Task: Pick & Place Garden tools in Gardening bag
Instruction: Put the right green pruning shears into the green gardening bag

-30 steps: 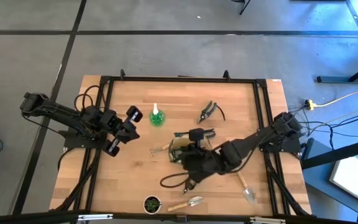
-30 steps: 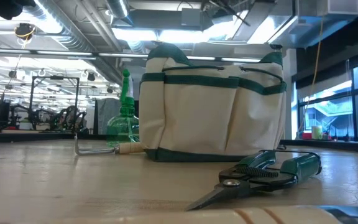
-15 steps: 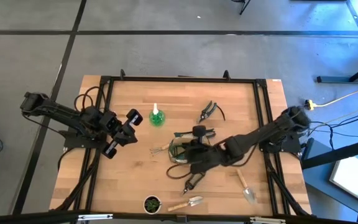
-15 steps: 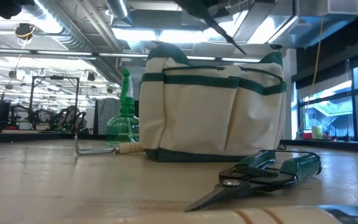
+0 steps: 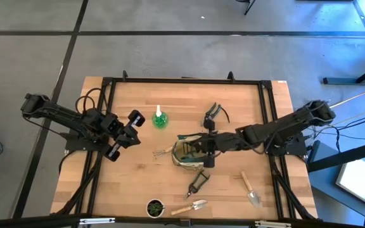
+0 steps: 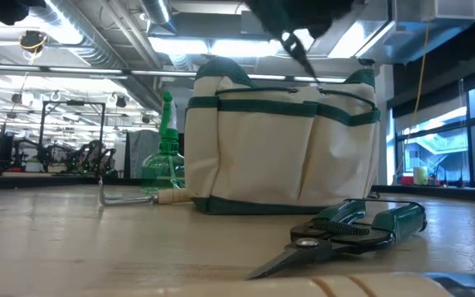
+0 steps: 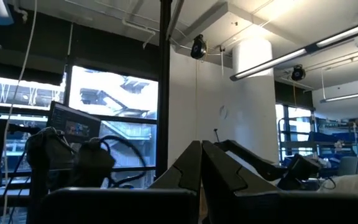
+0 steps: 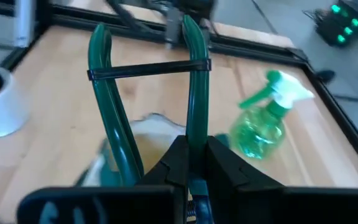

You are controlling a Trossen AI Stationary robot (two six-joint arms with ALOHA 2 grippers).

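Pruners over the bag's mouth, gripped by your right pincer.

Your right pincer (image 5: pixel 206 144) is clamped on one handle of the green-handled pruners (image 8: pixel 148 93), carried above the gardening bag (image 5: pixel 189 152) at mid-surface. Your left pincer (image 5: pixel 134 118) waits clenched and empty over the left side of the surface (image 5: pixel 132 183). On the surface, the spray bottle (image 5: pixel 160 118) stands left of the bag, a fork (image 5: pixel 163 152) lies just beside the bag's left side, another pruner (image 5: pixel 211 114) lies beyond it, a third (image 5: pixel 198 184) lies nearer, and two trowels (image 5: pixel 191 206) (image 5: pixel 250 190) sit toward the near edge.
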